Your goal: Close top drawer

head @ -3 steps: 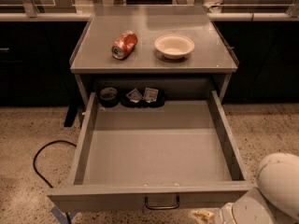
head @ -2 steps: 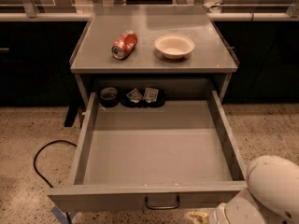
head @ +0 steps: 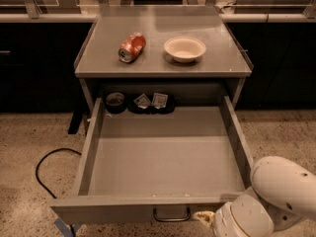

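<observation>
The top drawer [head: 163, 152] is pulled fully out of the grey cabinet. Its flat front panel [head: 128, 211] faces me at the bottom, with a small dark loop handle [head: 171, 215] at its centre. At the drawer's back lie a small dark cup [head: 115, 100] and two small packets [head: 151, 101]. My white arm [head: 269, 201] comes in at the bottom right. The gripper [head: 205, 217] shows only as a pale tip just right of the handle, in front of the front panel.
On the cabinet top [head: 158, 63] lie a crushed red can [head: 132, 47] on its side and a white bowl [head: 184, 49]. A black cable [head: 47, 174] loops on the speckled floor at the left. Dark counters run behind on both sides.
My arm has moved down and come further into view at the bottom right. The drawer has not moved.
</observation>
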Motion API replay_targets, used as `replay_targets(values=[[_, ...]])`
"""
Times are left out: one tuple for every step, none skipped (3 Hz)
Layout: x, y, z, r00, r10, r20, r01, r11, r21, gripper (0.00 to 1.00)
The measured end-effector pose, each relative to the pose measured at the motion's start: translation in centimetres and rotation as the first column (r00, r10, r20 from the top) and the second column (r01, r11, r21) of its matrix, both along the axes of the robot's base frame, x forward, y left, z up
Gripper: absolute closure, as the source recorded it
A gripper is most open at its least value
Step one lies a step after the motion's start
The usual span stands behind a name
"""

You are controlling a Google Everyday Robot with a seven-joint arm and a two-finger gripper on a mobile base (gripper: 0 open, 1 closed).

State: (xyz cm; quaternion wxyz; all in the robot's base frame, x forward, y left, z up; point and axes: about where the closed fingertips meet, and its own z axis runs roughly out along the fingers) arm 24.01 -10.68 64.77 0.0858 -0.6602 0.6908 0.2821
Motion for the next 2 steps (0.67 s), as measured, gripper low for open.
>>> replay_targets(values=[[1.5,0.4,-1.1,1.0,0.0,-0.002,0.0,1.0,0.006,0.0],[2.9,0.7,-1.6,1.0,0.002,0.004,-0.002,1.0,0.001,0.0]])
